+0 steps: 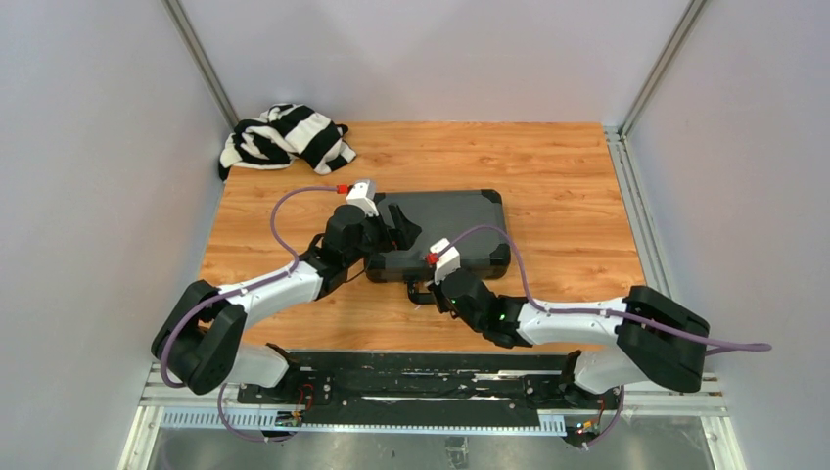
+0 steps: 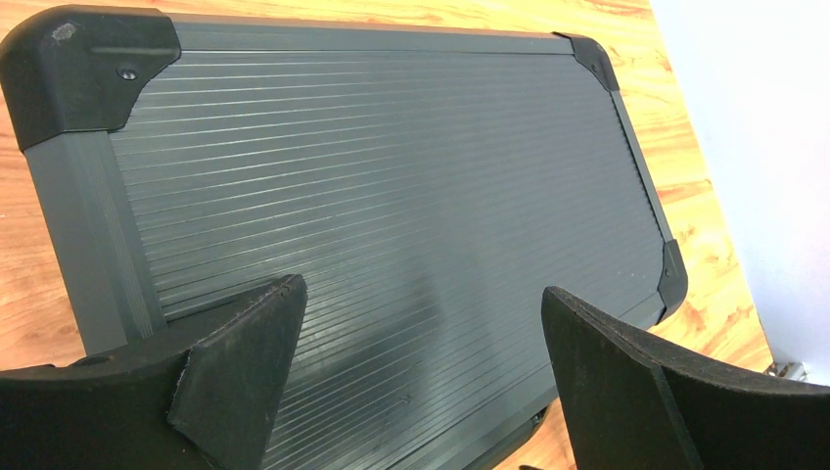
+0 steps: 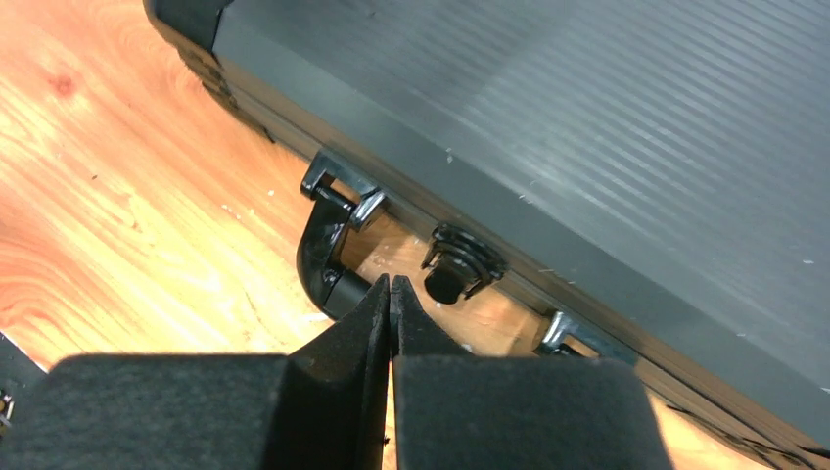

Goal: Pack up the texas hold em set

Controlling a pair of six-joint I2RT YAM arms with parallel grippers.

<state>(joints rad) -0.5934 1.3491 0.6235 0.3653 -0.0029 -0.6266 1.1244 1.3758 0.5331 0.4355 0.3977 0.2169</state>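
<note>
Right wrist view: the right gripper point(image 3: 390, 294) is seen clenched empty by the handle point(image 3: 318, 257) of the closed case point(image 3: 587, 108), upper right of the frame, the left gripper point(image 2: 421, 294), out of this view, spread empty above it, so the case could be shoved askew by a blunt push

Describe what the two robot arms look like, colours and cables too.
The left arm and right arm have white links between bulky black joints. A purple cable runs along each to a white camera block with a red plug. The fingers are matte black wedges. A green light shows on the right arm.
</note>
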